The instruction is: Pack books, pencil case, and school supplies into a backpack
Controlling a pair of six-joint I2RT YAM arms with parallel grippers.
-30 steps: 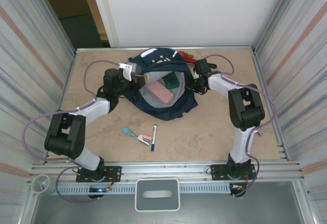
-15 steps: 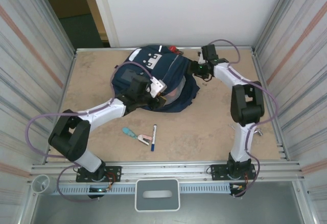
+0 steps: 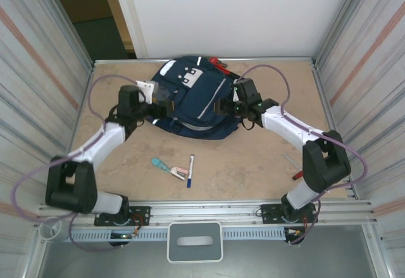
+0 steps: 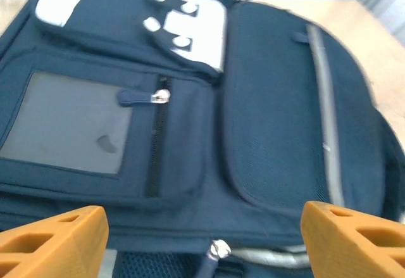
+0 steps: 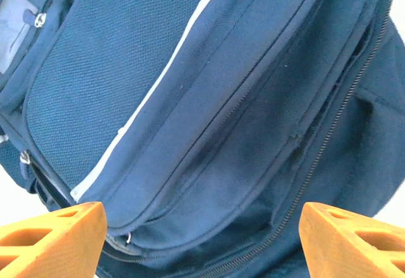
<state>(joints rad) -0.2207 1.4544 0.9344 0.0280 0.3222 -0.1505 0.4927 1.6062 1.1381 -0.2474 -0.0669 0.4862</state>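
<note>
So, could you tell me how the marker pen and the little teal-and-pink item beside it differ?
The marker pen is thin, straight and white with blue, while the teal-and-pink item is chunkier and rounded. The marker pen points roughly toward the backpack; the teal-and-pink item lies diagonally. Both lie on the table outside the backpack, not yet packed.

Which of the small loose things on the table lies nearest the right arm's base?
The red-handled screwdriver, alone on the right; the marker pen and teal-and-pink item lie mid-table.

Navy striped backpack (image 5: 209, 101) beneath wide-apart right pincer (image 5: 201, 240)
</note>
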